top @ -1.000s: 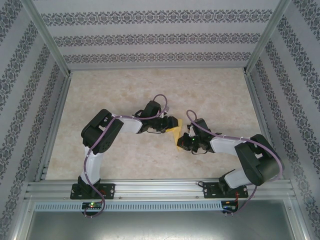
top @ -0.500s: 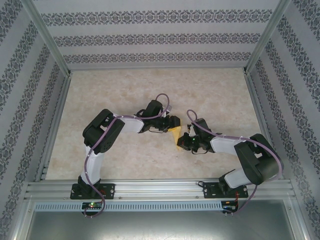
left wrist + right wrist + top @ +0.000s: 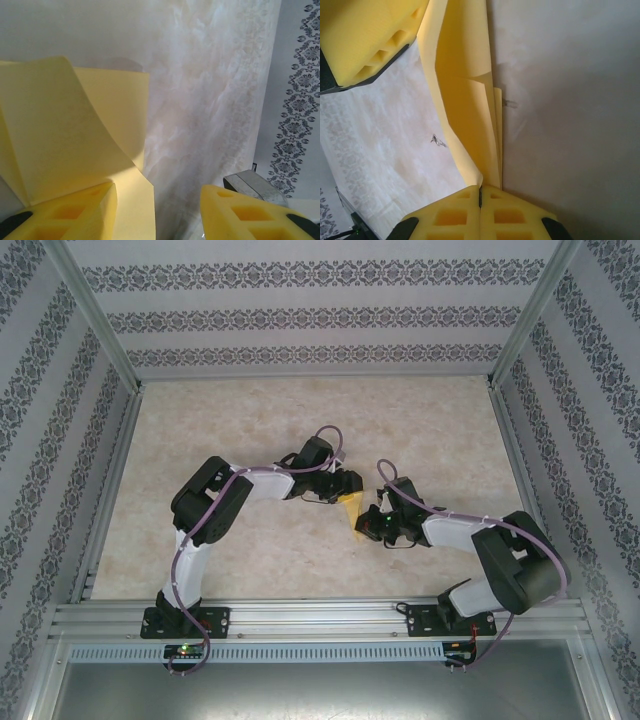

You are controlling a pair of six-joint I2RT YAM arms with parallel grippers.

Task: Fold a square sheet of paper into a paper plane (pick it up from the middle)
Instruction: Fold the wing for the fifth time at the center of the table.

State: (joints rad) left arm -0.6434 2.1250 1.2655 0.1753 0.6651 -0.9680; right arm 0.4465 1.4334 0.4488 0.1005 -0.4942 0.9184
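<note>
The square sheet of paper (image 3: 351, 510) is yellow-orange and folded into long layers, held only by my right gripper. My right gripper (image 3: 481, 190) is shut on its near end, where the layers (image 3: 470, 110) run away from the pads. In the top view that right gripper (image 3: 366, 527) sits just right of the paper. My left gripper (image 3: 157, 192) is open. A curled flap of the paper (image 3: 65, 135) lies against its left finger (image 3: 75, 212), and its right finger (image 3: 240, 212) is apart from the paper. From above, the left gripper (image 3: 346, 486) is at the paper's far end. A paper plane is out of view.
The marbled beige table (image 3: 300, 420) is bounded by aluminium rails (image 3: 115, 470) and patterned walls (image 3: 310, 315) on three sides. Both arm bases are bolted to the near rail (image 3: 320, 615). A small dark mark (image 3: 438, 141) is on the table under the paper.
The left arm has shifted a little to the right and away, carrying its open gripper further along the paper's far end. The right gripper has stayed shut on the paper.
</note>
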